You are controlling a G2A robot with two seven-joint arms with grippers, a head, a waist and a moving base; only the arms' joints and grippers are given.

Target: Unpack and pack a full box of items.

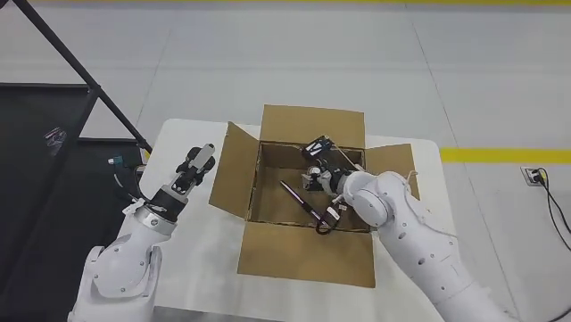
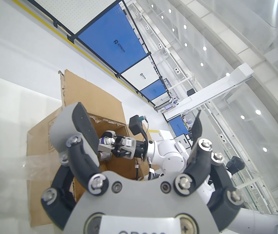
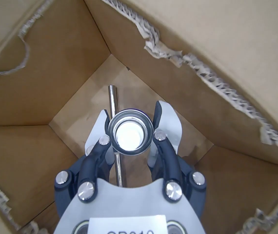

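An open cardboard box [image 1: 312, 126] stands in the middle of the white table [image 1: 192, 251]. My right gripper [image 1: 314, 179] is down inside it, shut on an upright spray can [image 3: 129, 132] with a metal rim and a white nozzle. The left wrist view shows that can [image 2: 107, 144] held inside the box. A thin metal rod [image 3: 113, 98] lies on the box floor [image 3: 134, 83] under the can; in the top view the rod [image 1: 299, 199] runs slantwise. My left gripper [image 1: 198, 160] is to the left of the box above the table, open and holding nothing [image 2: 139, 125].
The box's four flaps are folded outward, the left one [image 1: 234, 170] standing close to my left gripper. A black metal frame [image 1: 53, 135] borders the table on the left. Bare table lies in front of the left arm and beside the box.
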